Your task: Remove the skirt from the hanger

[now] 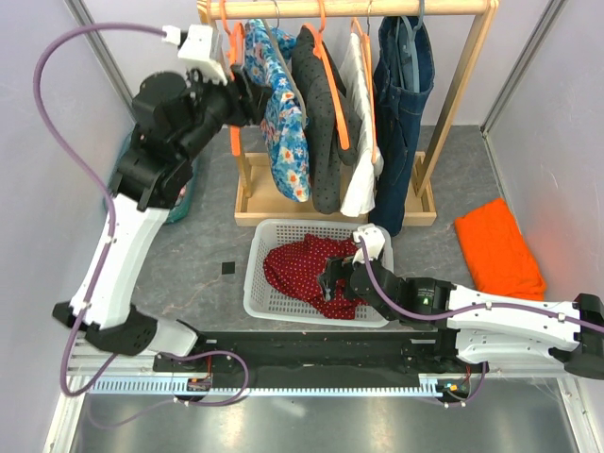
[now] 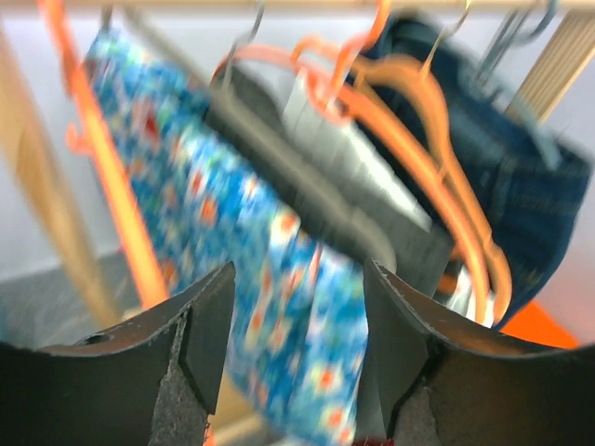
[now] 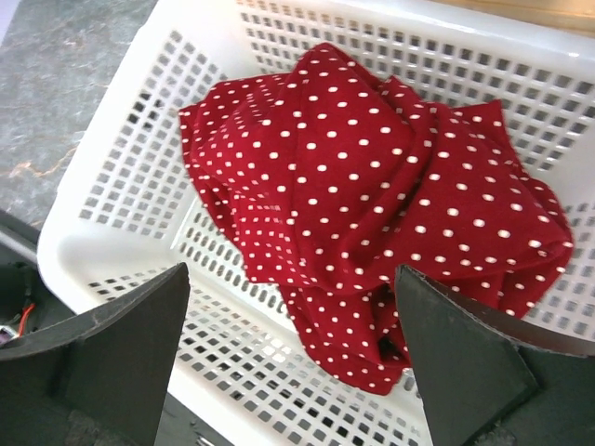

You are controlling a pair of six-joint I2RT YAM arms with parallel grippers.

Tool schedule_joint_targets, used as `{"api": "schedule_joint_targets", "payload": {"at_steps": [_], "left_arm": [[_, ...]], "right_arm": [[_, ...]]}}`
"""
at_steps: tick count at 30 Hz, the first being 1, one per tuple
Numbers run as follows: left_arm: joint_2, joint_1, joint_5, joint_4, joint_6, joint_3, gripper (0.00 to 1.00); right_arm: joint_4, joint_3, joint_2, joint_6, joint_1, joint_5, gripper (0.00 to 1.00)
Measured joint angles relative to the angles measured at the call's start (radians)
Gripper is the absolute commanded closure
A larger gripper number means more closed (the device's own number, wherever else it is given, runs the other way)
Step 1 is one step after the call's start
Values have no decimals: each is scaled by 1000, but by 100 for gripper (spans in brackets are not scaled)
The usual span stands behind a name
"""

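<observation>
Dark fingers [image 3: 112, 353] of our right hand [image 3: 293, 367] frame the closest view, spread wide and released, gripping nothing. Between and beneath them we see the red skirt with white dots [image 3: 372, 186], crumpled in the white plastic lattice basket [image 3: 139, 121] and off any hanger. That basket sits on the grey mottled surface [image 3: 65, 65], just in front of the wooden clothes rack [image 1: 377, 8].

Our left hand [image 2: 297, 288] is raised at the rack's left end, its jaws apart and holding nothing that we can make out; the view through them is blurred. Beyond the gap hangs a blue floral garment [image 2: 204, 214], with an orange plastic hanger [image 2: 102, 167] just to its left. Further along the rail we see a dark grey garment [image 1: 316, 113], a white garment [image 1: 359, 142] and a blue denim garment [image 1: 401, 94]. A folded orange cloth [image 1: 498, 247] lies on the surface to the right, well apart from the basket.
</observation>
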Motion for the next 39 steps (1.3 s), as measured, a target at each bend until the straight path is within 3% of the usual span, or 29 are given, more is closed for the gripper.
{"api": "schedule_joint_targets", "payload": {"at_steps": [5, 17, 27, 39], "left_arm": [[160, -2, 29, 44, -48, 186, 35], [312, -103, -29, 82, -73, 332, 37], [336, -185, -255, 100, 2, 254, 38], [253, -184, -349, 110, 63, 74, 38]], "right_arm": [[47, -2, 40, -18, 0, -29, 2], [98, -1, 167, -33, 0, -52, 2], [98, -16, 93, -32, 6, -47, 2], [91, -19, 61, -31, 6, -30, 2]]}}
